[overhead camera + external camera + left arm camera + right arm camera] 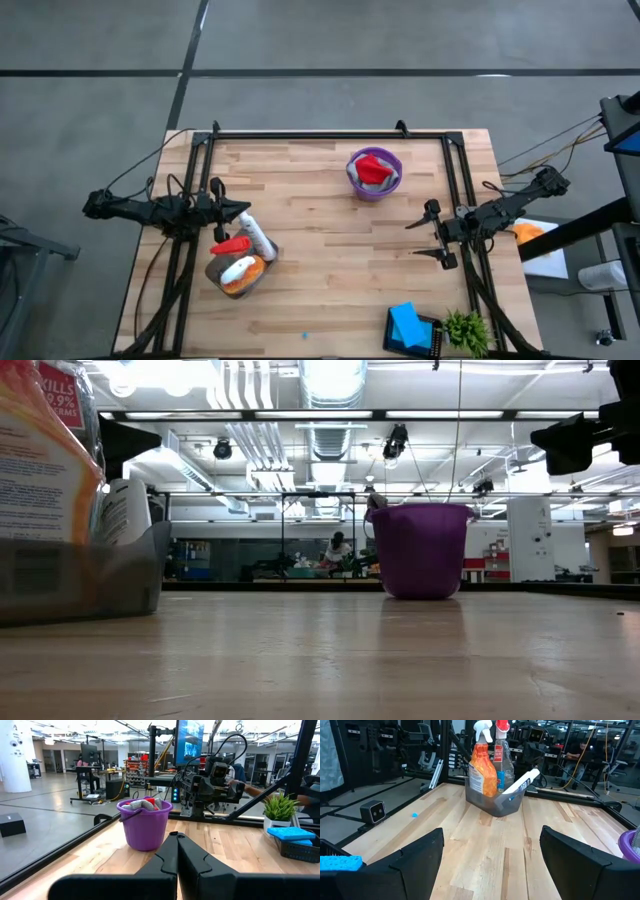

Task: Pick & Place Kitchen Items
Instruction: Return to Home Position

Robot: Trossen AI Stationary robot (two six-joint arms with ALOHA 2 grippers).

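Note:
A purple bucket (375,172) at the far middle of the table holds a red cloth (372,167) and a grey cloth (131,805). A grey bin (240,272) at the near left holds an orange spray bottle (482,766), a clear spray bottle (504,760) with a red trigger, and a leaning white bottle (522,781). Blue sponges (405,322) lie in a black basket (428,338) at the near right. My left gripper (245,210) is shut and level at the table's left, just far of the bin. My right gripper (418,238) is open and level at the table's right.
A small green plant (467,330) stands beside the basket at the near right corner. A black frame rail (330,134) runs along the table's far edge and down both sides. A small black cube (375,811) sits near the table's near edge. Bare wood lies in the middle.

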